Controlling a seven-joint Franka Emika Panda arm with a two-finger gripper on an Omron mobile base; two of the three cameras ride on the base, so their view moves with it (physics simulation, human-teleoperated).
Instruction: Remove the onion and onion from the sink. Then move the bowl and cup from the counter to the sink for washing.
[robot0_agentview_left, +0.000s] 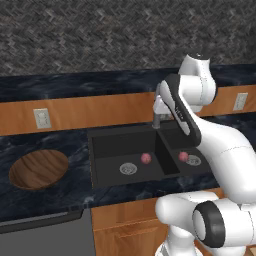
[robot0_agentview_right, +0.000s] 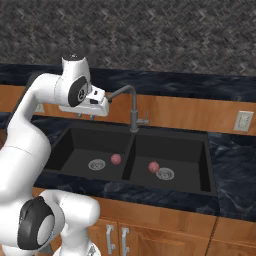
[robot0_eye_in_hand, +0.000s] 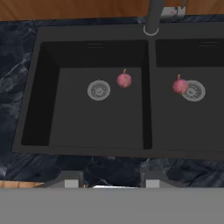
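A matt black sink (robot0_eye_in_hand: 39, 87) with ribbed metal drains (robot0_eye_in_hand: 99, 90) sits in a glossy, dark veined stone table (robot0_agentview_left: 45, 145) — beside it a bowl (robot0_agentview_left: 38, 168) of brown wood grain, smooth pinkish-red onions (robot0_eye_in_hand: 124, 80), a dull grey metal faucet (robot0_agentview_right: 131, 102), and a rough woven-textured wall (robot0_agentview_right: 150, 35).

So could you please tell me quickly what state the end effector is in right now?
End effector: open, holding nothing, hanging above the sink.
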